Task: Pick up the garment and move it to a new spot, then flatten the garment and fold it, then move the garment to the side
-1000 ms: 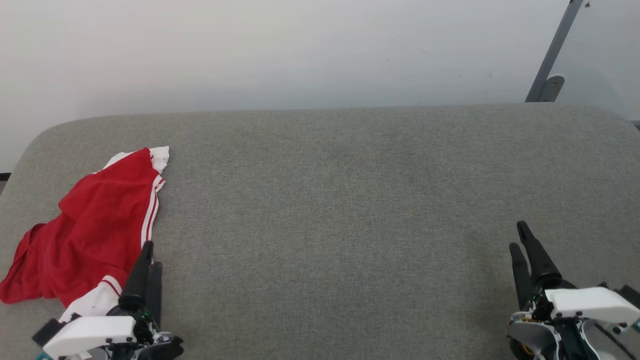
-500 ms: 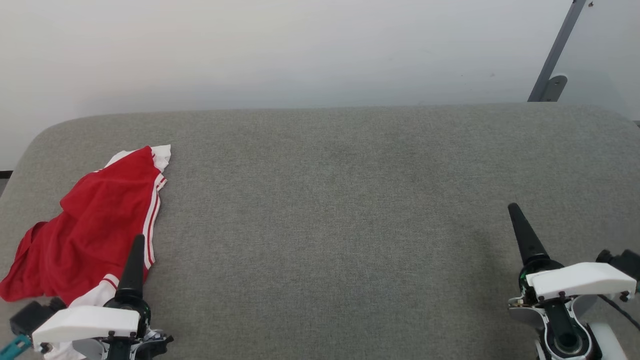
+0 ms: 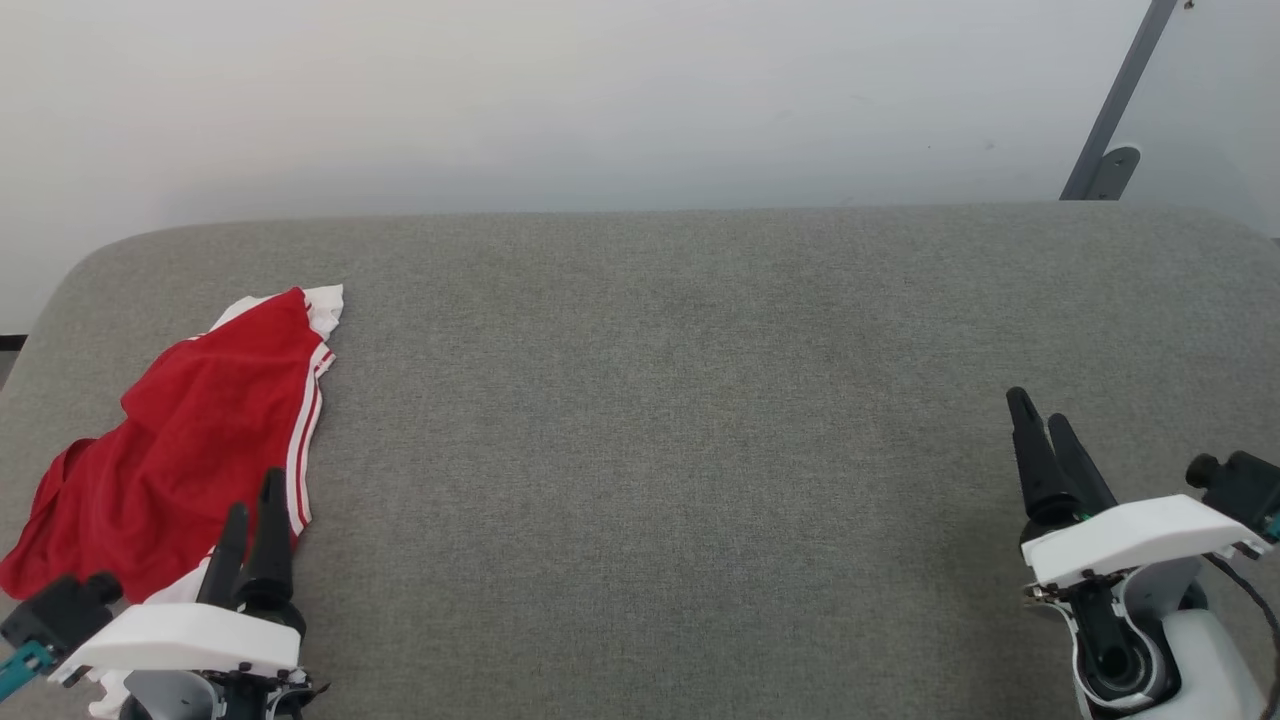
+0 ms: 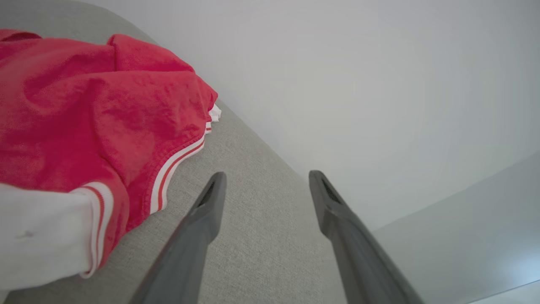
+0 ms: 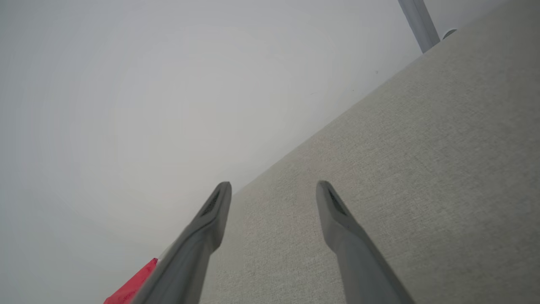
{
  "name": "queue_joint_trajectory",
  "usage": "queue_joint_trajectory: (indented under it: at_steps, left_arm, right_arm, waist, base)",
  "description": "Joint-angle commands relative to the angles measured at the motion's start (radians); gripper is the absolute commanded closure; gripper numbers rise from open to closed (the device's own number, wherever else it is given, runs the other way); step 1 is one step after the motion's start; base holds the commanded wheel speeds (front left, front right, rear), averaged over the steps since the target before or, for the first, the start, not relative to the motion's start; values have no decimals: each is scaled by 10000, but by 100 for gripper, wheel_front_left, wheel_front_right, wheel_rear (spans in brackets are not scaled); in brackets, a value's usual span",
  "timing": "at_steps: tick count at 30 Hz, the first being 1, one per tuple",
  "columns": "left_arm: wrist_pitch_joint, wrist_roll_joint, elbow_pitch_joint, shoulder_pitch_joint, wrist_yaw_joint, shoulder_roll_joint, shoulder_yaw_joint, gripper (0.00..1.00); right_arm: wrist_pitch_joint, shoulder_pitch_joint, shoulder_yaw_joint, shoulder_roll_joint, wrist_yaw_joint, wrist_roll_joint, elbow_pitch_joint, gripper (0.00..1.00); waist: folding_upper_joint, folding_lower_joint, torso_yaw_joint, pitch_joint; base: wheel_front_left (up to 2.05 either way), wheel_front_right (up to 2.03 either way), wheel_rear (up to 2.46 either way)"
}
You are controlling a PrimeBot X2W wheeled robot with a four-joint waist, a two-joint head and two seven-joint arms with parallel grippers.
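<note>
The garment (image 3: pixel 180 440), a red T-shirt with white sleeves and red-and-white stripe trim, lies crumpled at the left end of the grey cushion (image 3: pixel 650 400). My left gripper (image 3: pixel 255 495) stands open at the garment's near right edge, its fingertips over the striped hem. In the left wrist view the garment (image 4: pixel 97 114) lies just left of the open left gripper (image 4: pixel 266 175), with only bare cushion between the fingers. My right gripper (image 3: pixel 1037 408) is open over bare cushion at the far right, holding nothing. The right wrist view shows the open right gripper (image 5: pixel 274 184) and a red corner of the garment (image 5: pixel 135 283).
The cushion (image 5: pixel 422 147) is long, with rounded corners; its back edge meets a white wall. A grey metal post (image 3: pixel 1115 110) with a bracket stands beyond the back right corner. The garment's left side lies close to the cushion's left edge.
The left gripper's fingers, together a second ago, now stand apart, and the gripper has shifted a little. The right gripper has moved forward and turned at the wrist.
</note>
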Motion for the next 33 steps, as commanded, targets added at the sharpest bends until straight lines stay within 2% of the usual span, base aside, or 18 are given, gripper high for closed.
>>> queue_joint_trajectory:
  at_steps: [1,12,33]
  left_arm:
    - [-116,466,-119,-216,7,143,-61,0]
    - [-481,2230,-91,-118,10,392,-175,0]
    - [-1051,4706,-63,70,24,649,-307,0]
  right_arm:
    - [-139,-359,54,-91,16,-522,-13,0]
    - [-501,-670,183,-104,16,-2815,372,0]
    - [-1084,-1096,425,-286,18,-5133,774,0]
  waist:
    - [-1,0,-2,0]
    - [-1,0,-16,1]
    - [-1,0,-62,27]
  base:
    - [0,0,0]
    - [0,0,0]
    - [0,0,0]
